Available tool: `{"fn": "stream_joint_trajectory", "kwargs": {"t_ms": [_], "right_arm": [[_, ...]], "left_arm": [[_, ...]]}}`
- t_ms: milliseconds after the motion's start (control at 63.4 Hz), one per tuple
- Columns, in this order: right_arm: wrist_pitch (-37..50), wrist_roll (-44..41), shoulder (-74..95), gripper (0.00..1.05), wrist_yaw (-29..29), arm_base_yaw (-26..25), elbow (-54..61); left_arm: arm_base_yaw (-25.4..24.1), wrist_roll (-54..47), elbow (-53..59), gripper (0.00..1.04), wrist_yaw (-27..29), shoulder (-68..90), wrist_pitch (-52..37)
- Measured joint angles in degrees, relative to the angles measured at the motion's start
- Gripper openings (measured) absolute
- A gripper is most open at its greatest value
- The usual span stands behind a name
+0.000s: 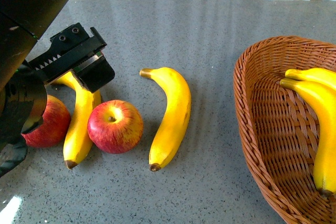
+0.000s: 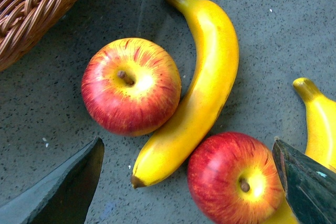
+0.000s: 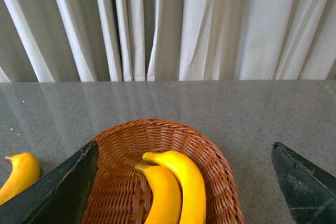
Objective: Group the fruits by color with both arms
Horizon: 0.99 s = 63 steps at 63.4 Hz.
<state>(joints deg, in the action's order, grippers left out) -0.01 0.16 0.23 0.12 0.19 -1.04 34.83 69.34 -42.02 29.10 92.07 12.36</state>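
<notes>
Two red apples [image 1: 115, 126] [image 1: 47, 121] lie on the grey table, with one yellow banana [image 1: 79, 124] between them and another banana [image 1: 170, 116] to their right. My left gripper [image 1: 79, 59] hovers open above this group. In the left wrist view its jaws [image 2: 187, 142] stand wide, and one apple [image 2: 233, 179] lies just inside one finger [image 2: 307, 187]. The other apple [image 2: 131, 85] and the banana [image 2: 202, 93] lie further out. My right gripper [image 3: 185, 145] is open and holds nothing above a wicker basket [image 3: 210, 148] with two bananas [image 3: 181, 187] [image 3: 160, 198] in it.
The brown basket [image 1: 257, 124] stands at the table's right side, partly cut off by the picture's edge. A second wicker basket [image 2: 31, 9] shows beside the apples in the left wrist view. White curtains [image 3: 168, 24] hang behind the table's far edge.
</notes>
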Motion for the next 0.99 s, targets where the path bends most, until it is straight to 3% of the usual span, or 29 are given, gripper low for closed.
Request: {"fn": "stream_joint_trajectory", "kwargs": {"t_ms": [474, 994], "right_arm": [[0.0, 0.0, 0.0, 0.96, 0.0, 0.0, 0.0], [0.0, 0.0, 0.0, 0.96, 0.0, 0.0, 0.0]], "left_arm": [[-6.1, 9.6, 0.0, 0.96, -3.9, 2.1, 0.4], [-8.5, 11.0, -2.1, 0.96, -3.9, 6.6, 0.4]]}}
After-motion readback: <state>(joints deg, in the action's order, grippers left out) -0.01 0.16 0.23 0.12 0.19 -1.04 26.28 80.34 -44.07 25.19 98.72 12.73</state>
